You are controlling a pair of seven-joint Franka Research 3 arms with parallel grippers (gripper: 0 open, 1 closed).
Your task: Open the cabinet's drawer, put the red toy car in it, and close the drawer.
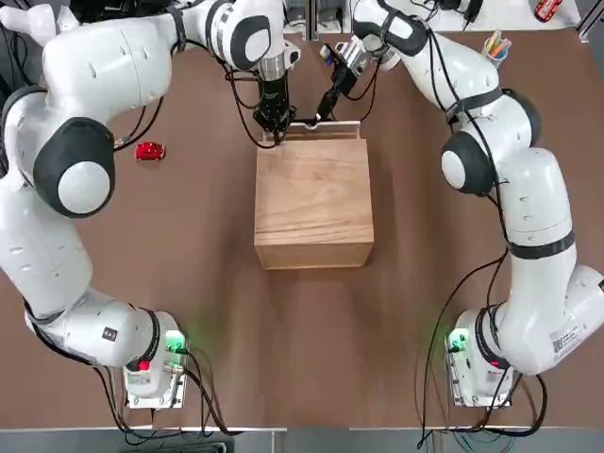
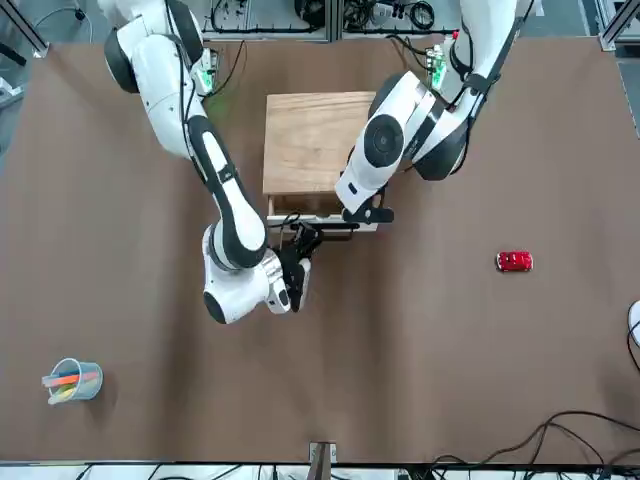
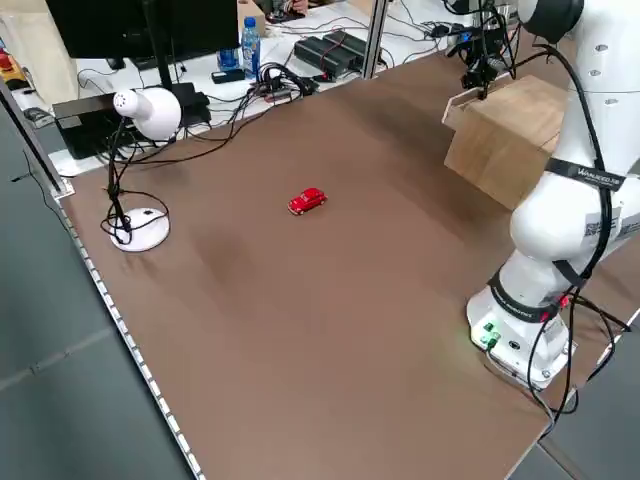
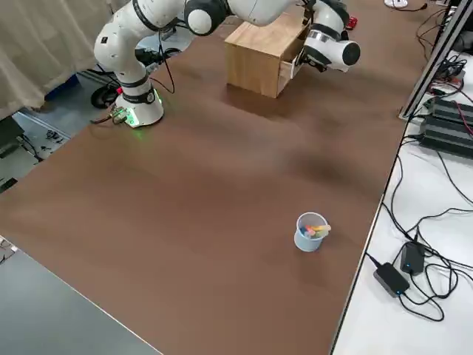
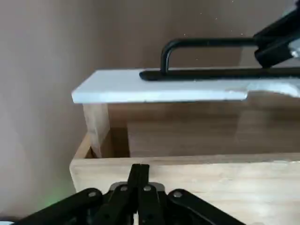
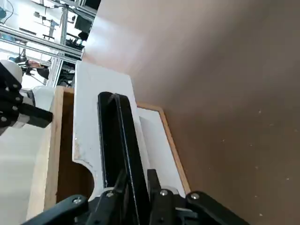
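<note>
The cabinet (image 1: 313,203) stands mid-table, with its drawer (image 1: 332,125) pulled out a little on the far side. The drawer's white front (image 5: 159,89) carries a black bar handle (image 5: 206,43). My right gripper (image 1: 321,117) is shut on that handle (image 6: 119,136), reaching in from the far right. My left gripper (image 1: 274,133) is shut and empty, its fingertips (image 5: 139,176) resting on the cabinet's top edge (image 5: 187,164) at the far left corner, just behind the drawer. The red toy car (image 1: 149,150) lies on the table left of the cabinet, also seen in the front view (image 2: 514,261).
A cup of pens (image 1: 495,45) stands at the far right of the table (image 1: 311,359). A white lamp on a round base (image 3: 140,170) sits near the table's left edge. Both arms arch over the far half of the table.
</note>
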